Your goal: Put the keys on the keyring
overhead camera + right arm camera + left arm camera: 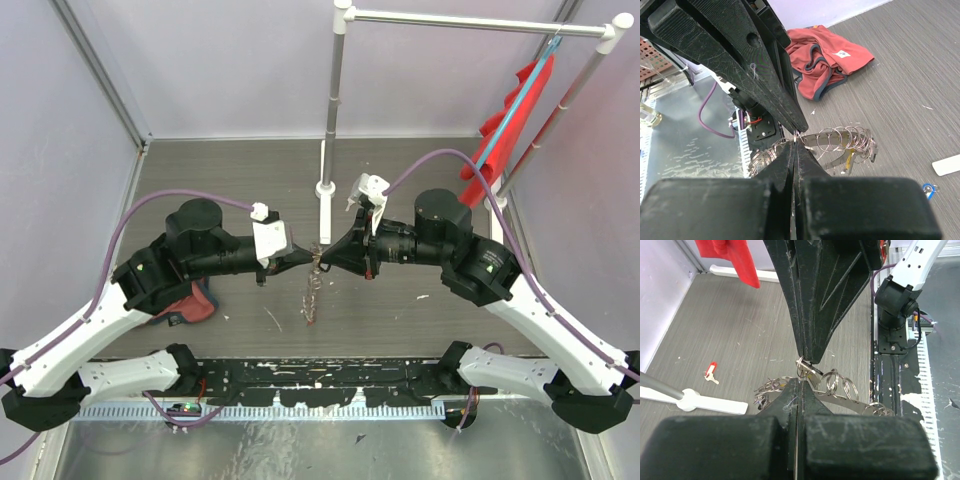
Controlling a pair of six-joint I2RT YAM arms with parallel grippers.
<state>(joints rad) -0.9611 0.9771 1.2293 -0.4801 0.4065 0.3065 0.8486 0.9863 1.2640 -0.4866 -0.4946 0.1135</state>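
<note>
L gripper point(303, 259) & R gripper point(330, 254) meet tip to tip over mid desk point(420, 320), both pressed shut, each pinching the keyring point(312, 290) at its top; loop dangles below. On desk, apart from ring: red key point(711, 371) nr white stand base point(700, 401), blue key point(927, 189).

My left arm point(80, 332) and right arm point(552, 326) are white links joined by fat black cylindrical motors, each trailing a purple cable point(170, 194). The black wedge fingers point(825, 290) are scuffed with pale scratches.
</note>
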